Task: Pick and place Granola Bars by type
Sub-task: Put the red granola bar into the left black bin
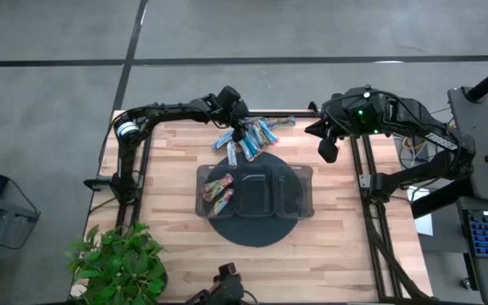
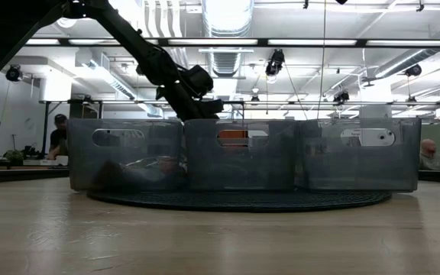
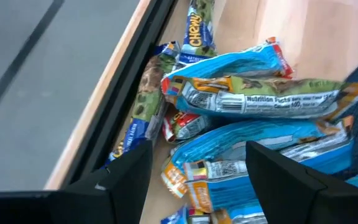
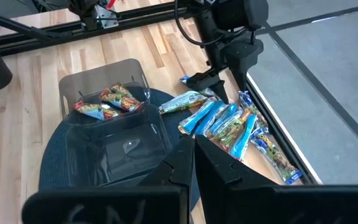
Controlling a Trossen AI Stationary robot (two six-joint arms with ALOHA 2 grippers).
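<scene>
Wooden table, left hand spread wide just over the Granola Bars, empty.

The dark three-compartment plastic tray on its round black mat occupies the table centre. The pile of foil-wrapped granola bars crowds the far edge, the open left gripper above it. Bare wooden tabletop remains passable left, right and near.

Granola Bars lie heaped behind the tray; a few in its left compartment
</scene>
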